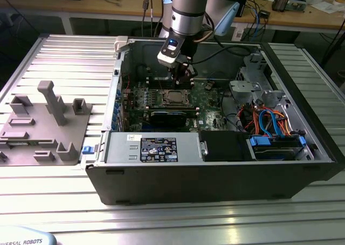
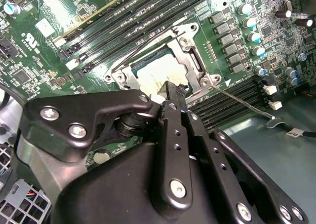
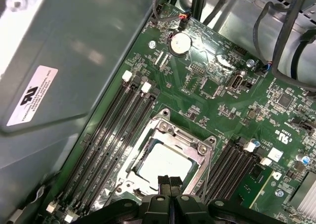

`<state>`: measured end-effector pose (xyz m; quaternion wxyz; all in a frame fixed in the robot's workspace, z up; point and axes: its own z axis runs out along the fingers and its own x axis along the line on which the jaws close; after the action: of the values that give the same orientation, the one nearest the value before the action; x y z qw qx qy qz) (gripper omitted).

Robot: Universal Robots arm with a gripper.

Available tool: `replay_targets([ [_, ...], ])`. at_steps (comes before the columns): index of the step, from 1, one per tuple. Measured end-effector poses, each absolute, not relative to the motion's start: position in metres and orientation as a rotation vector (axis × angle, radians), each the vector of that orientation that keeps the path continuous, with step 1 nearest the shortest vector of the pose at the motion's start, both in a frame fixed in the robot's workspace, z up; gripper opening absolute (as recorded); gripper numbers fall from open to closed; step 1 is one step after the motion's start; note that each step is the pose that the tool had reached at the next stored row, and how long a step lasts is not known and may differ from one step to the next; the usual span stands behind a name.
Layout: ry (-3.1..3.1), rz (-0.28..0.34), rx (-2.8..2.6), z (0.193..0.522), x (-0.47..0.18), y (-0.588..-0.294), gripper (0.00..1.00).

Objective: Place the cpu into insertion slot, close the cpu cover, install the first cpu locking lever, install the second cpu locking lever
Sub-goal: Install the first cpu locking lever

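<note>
The cpu [image 2: 152, 79], a dull silver square, lies in the insertion slot [image 1: 173, 98] on the green board inside the open computer case. The cpu cover [image 2: 191, 61], a silvery frame, lies flat around it; in the first wrist view the cover [image 3: 170, 135] frames the cpu [image 3: 165, 162]. One thin wire lever [image 2: 148, 44] runs along one side of the socket. A second lever [image 2: 242, 101] sticks out over the memory slots. My gripper [image 1: 183, 75] hovers just above the socket edge. Its fingertips are pressed together with nothing between them in both wrist views [image 3: 169, 180] [image 2: 170, 90].
Long memory slots [image 2: 123, 21] flank the socket on both sides. A black power supply box [image 1: 226, 145] and a drive bay with blue and orange cables [image 1: 272, 121] fill the case's near right. A grey fixture block [image 1: 48, 121] stands on the table at the exterior view's left.
</note>
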<state>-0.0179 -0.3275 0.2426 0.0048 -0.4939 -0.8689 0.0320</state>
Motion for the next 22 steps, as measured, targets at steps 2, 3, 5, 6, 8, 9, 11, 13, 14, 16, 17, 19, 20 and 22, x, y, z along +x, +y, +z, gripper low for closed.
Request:
replay_targets([
  [2, -2.727, 0.100, -1.537, 0.2425, -0.0178, -0.3275, 0.11],
  [3, -2.730, 0.100, -1.533, 0.2426, -0.0178, -0.3275, 0.11],
  [5, -2.735, 0.100, -1.525, 0.2425, -0.0178, -0.3275, 0.11],
  [6, -2.737, 0.100, -1.521, 0.2425, -0.0178, -0.3275, 0.11],
  [8, -2.741, 0.100, -1.513, 0.2425, -0.0178, -0.3275, 0.11],
  [9, -2.744, 0.101, -1.508, 0.2426, -0.0178, -0.3275, 0.11],
  [11, -2.748, 0.100, -1.501, 0.2425, -0.0178, -0.3275, 0.11],
  [13, -2.752, 0.101, -1.494, 0.2426, -0.0178, -0.3275, 0.11],
  [14, -2.754, 0.101, -1.491, 0.2425, -0.0178, -0.3275, 0.11],
  [16, -2.760, 0.101, -1.480, 0.2425, -0.0178, -0.3275, 0.11],
  [17, -2.764, 0.101, -1.474, 0.2425, -0.0178, -0.3275, 0.11],
  [19, -2.771, 0.101, -1.461, 0.2426, -0.0178, -0.3275, 0.11],
  [20, -2.773, 0.101, -1.458, 0.2425, -0.0178, -0.3275, 0.11],
  [22, -2.777, 0.101, -1.450, 0.2425, -0.0178, -0.3275, 0.11],
])
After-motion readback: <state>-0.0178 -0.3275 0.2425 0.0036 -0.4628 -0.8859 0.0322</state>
